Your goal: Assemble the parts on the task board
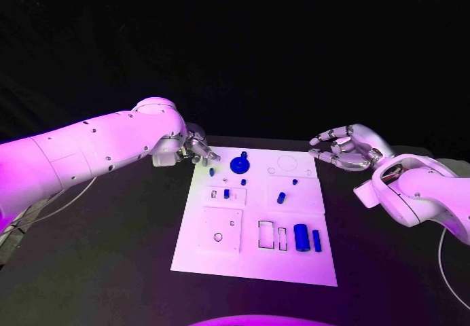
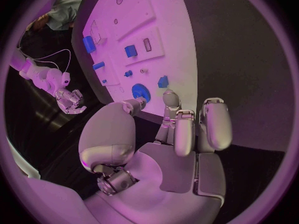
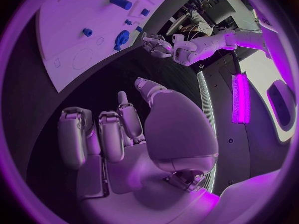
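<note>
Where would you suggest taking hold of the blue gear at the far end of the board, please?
The blue gear seems to lie flat on the task board, so its rim is probably the best grip: fingertips on opposite edges, coming down from above. The left hand hovers at the board's far left corner, nearest it, and holds nothing.

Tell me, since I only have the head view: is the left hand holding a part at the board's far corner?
Observer: No. In the left wrist view the left hand holds nothing, and its fingers stand apart from the thumb.
Operator: How close is it to the blue gear?
Observer: Its fingertips sit at the edge of the task board, right beside the blue gear. I see no contact with it.
Operator: And the right hand?
Observer: In the right wrist view the right hand is also empty, over the dark table just off the board.
</note>
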